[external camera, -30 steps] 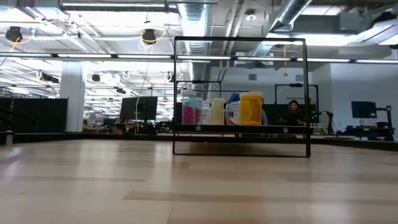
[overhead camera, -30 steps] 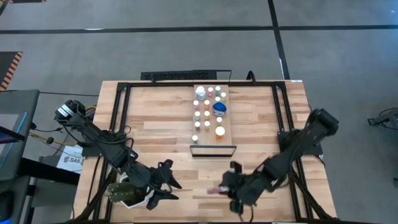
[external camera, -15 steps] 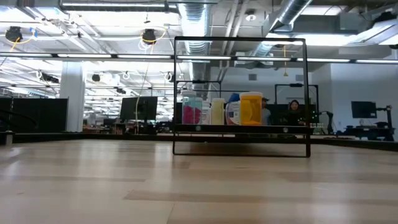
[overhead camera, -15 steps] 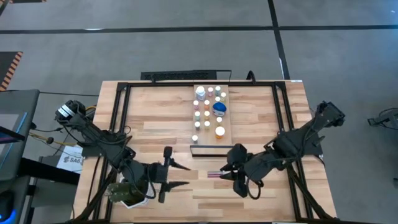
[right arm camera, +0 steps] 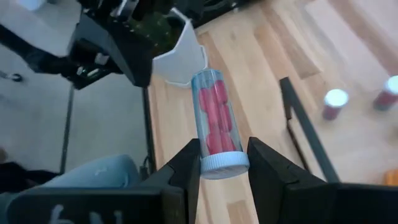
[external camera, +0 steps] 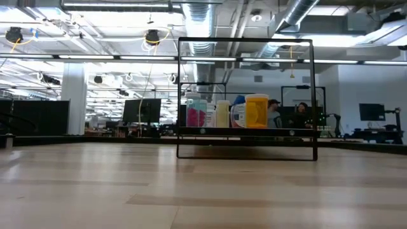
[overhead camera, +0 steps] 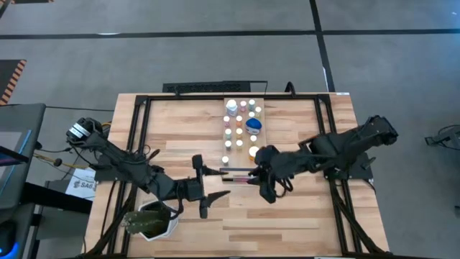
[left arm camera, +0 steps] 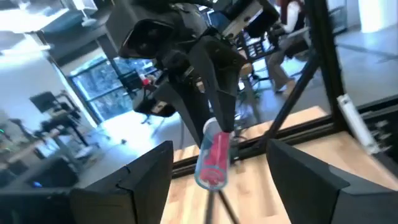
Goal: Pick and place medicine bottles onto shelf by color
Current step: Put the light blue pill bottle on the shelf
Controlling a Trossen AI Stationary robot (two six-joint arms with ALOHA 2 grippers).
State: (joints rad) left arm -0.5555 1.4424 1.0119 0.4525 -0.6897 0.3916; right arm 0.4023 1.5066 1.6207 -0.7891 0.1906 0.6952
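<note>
My right gripper (overhead camera: 253, 177) is shut on a clear vial of red pills (right arm camera: 214, 121) with a white cap, held in the air just off the shelf's near end. The shelf (overhead camera: 262, 155), a narrow wood board, carries several small bottles (overhead camera: 239, 122); its dark frame (external camera: 247, 98) stands at that near end. My left gripper (overhead camera: 219, 183) is open and faces the vial (left arm camera: 213, 158) from the left. Its fingers stand either side of the vial's free end without touching it. My right gripper pinches the vial at its white-capped end (right arm camera: 224, 163) between its two fingers. The fingers come from the table's right, slanting down. The vial sticks out past the fingertips toward the table's left, lifted clear of the table.
A white hexagonal plant pot (overhead camera: 151, 221) stands near the table's near-left corner, behind my left gripper. Dark rails (overhead camera: 140, 129) run along the table's left and right sides. Bare wood lies near of the shelf's frame. People sit in the room beyond.
My right gripper has carried the vial up and from near the table's near edge toward the far edge, to the shelf's near end. My left gripper has swung away from the plant pot toward the vial and has rolled about its own axis.
</note>
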